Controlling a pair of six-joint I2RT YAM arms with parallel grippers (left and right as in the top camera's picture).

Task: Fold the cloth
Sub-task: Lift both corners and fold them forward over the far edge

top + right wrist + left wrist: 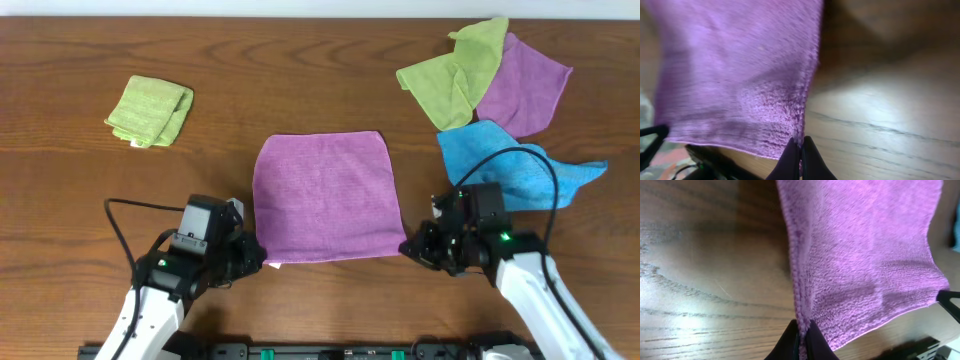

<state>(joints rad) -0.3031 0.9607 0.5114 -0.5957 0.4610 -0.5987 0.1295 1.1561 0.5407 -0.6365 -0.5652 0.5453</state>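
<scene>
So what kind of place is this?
Probably a robot practice lab, not a home: at a wooden table, the left gripper and right gripper each pinch a corner of the purple cloth, with spare cloths heaped nearby.

Reads as a robotics lab bench, not a home. Told by the plain wood-grain counter point(60, 200), the left arm point(150, 300) and right arm point(530, 290) rising from a black rail point(300, 352) along the bottom edge, and a trailing black cable point(145, 205) at lower left. Also by cloths laid out apart: a purple cloth point(325, 195) spread at centre, a folded green cloth point(150, 110) at upper left, a loose heap of cloths point(525, 85) at upper right.
</scene>
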